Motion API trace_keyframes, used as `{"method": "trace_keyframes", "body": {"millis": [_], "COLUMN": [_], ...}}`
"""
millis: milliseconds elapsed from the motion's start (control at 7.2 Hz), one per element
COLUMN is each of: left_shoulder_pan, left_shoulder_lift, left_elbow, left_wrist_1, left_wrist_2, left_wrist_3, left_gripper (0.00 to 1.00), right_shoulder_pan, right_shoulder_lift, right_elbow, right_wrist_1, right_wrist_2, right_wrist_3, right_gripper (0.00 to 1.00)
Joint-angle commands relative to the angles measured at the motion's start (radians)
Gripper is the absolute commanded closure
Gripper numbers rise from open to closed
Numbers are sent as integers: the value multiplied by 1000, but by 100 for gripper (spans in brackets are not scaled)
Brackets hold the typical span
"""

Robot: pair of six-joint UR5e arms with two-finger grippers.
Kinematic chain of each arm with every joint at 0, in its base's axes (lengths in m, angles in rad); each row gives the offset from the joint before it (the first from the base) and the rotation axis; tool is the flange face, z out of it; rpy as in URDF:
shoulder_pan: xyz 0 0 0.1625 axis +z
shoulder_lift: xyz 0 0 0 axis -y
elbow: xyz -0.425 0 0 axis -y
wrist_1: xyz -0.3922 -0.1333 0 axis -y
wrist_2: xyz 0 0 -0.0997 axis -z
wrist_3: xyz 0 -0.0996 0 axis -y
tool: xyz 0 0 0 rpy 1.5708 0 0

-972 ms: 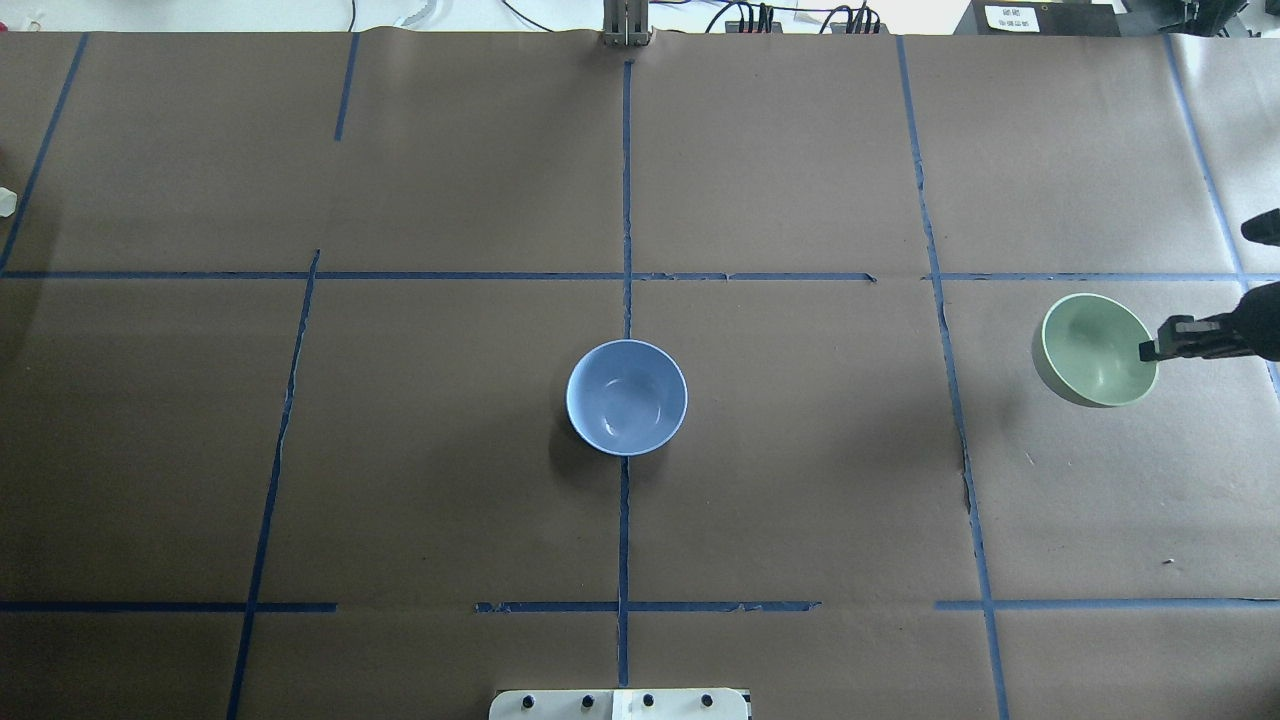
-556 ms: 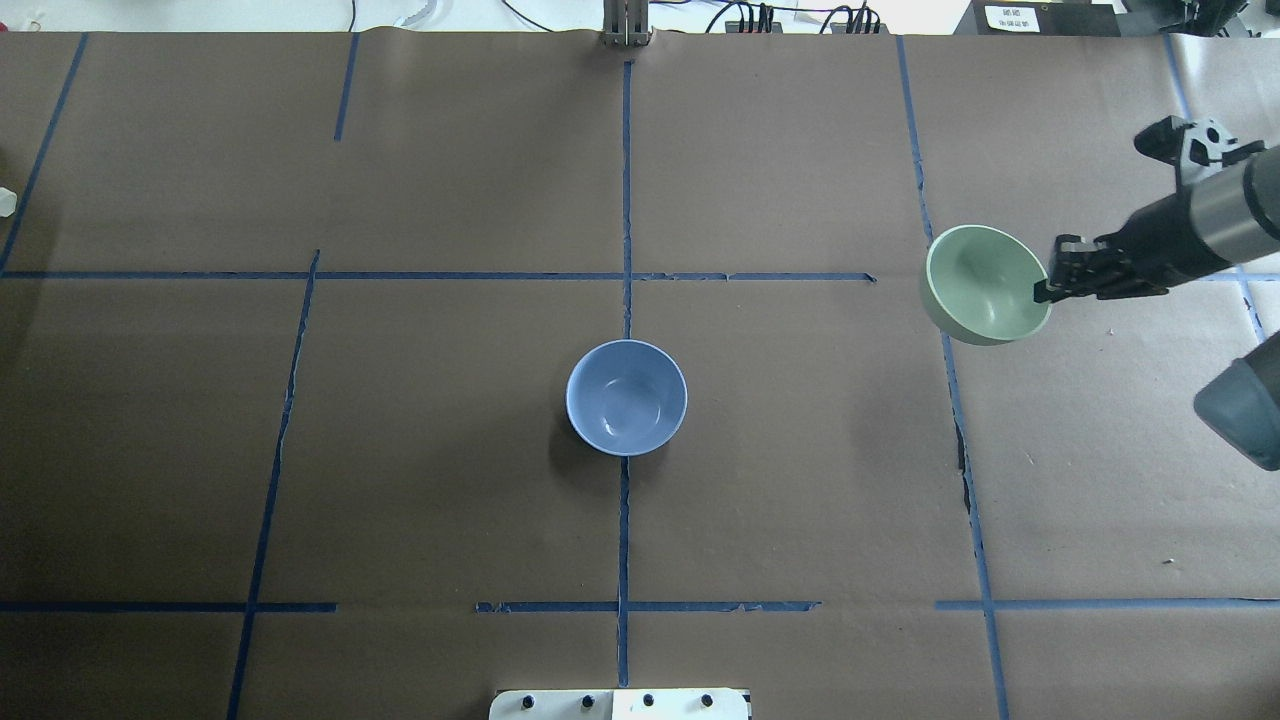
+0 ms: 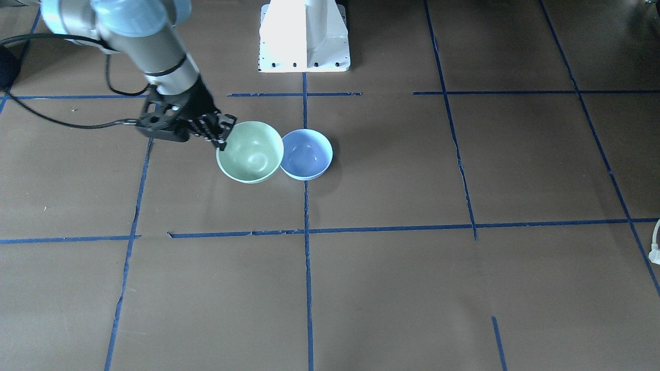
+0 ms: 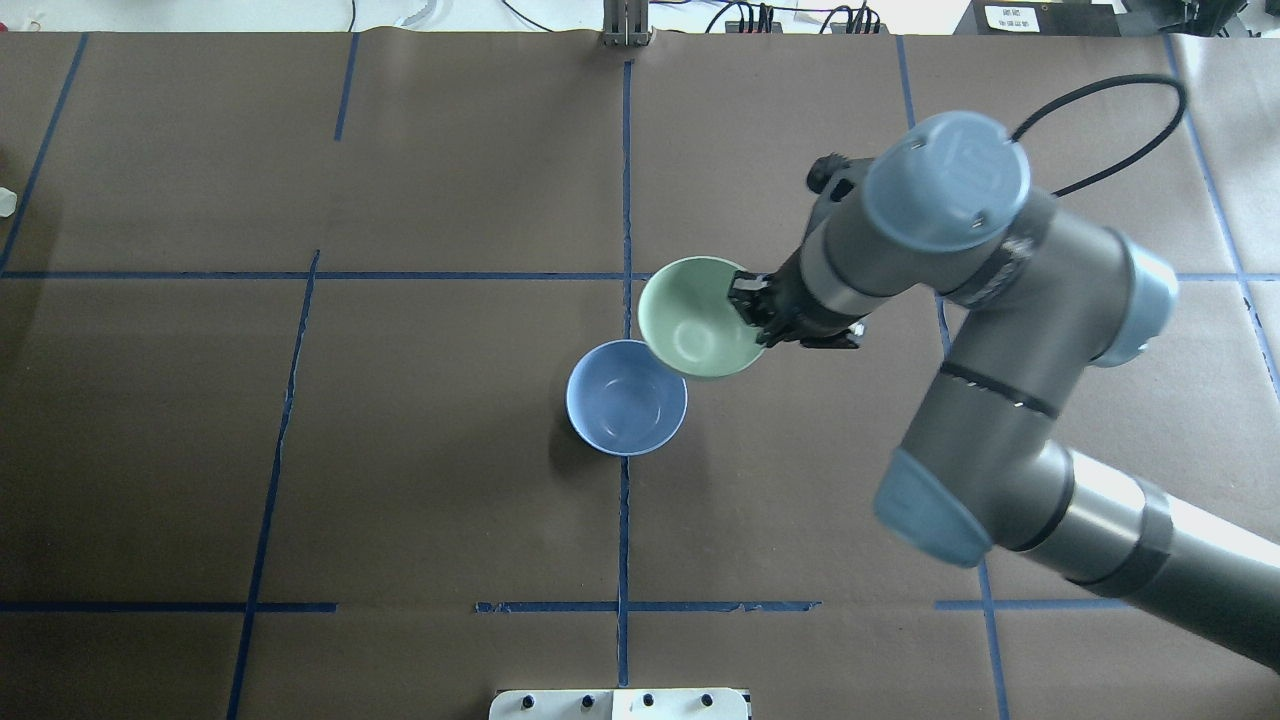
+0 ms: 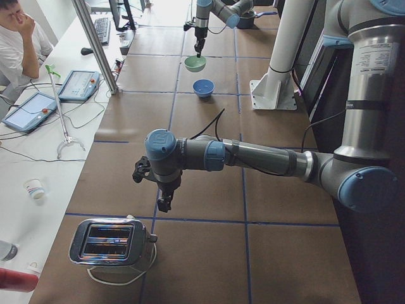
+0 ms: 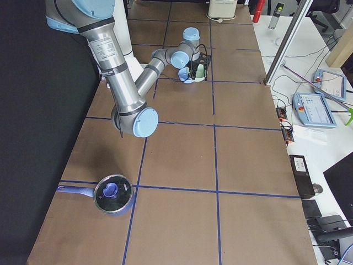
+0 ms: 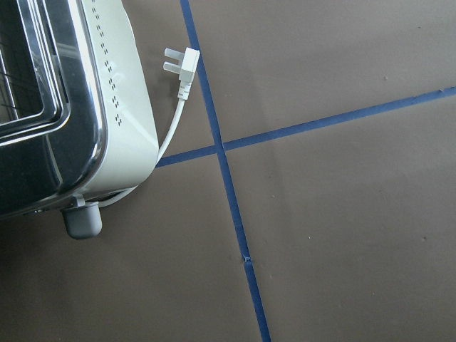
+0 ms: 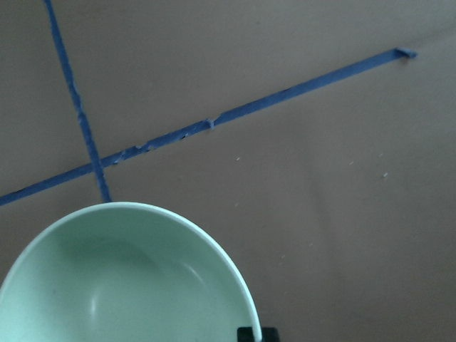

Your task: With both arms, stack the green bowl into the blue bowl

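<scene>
My right gripper [image 4: 748, 310] is shut on the rim of the pale green bowl [image 4: 697, 320] and holds it upright above the table. In the overhead view the green bowl overlaps the far right rim of the blue bowl [image 4: 622, 402], which stands at the table's centre. In the front view the green bowl [image 3: 251, 152] hangs just beside the blue bowl [image 3: 306, 153], with the right gripper [image 3: 223, 135] on its rim. The right wrist view shows the green bowl [image 8: 128, 285] from above. My left gripper [image 5: 163, 204] hovers by the toaster, and I cannot tell whether it is open or shut.
A toaster [image 5: 114, 244] with a white plug [image 7: 182, 71] stands at the table's left end. A lidded pot [image 6: 112, 194] sits at the right end. The white pedestal [image 3: 304, 36] stands at the table's near edge. A person [image 5: 19, 44] sits beside the table.
My right arm has carried the green bowl from the table's right edge leftward to the centre, beside the blue bowl. The blue bowl has not moved.
</scene>
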Motion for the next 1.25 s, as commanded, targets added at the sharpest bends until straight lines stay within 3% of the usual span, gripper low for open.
{"method": "trace_keyframes", "body": {"millis": [0,694,972,1111], "left_shoulder_pan": [-1,0,-1,0], "left_shoulder_lift": [1,10,12,12], "left_elbow": [0,0,0,2], "left_wrist_1": [0,0,0,0], "left_wrist_2": [0,-2,-1,0], "left_wrist_3": [-3,-3,-3,-3], "left_gripper": [0,0,0,0], "right_shoulder_pan": [-126,-180,-180,-147], "right_shoulder_lift": [90,96,95,95], "right_elbow": [-82,-136,-134,-130], "right_wrist_1": [-10,-7,-6,-7], "right_wrist_2": [-155,-171,-180,-175], "right_wrist_3": [113,121,107,96], "right_gripper": [99,97,0,0]}}
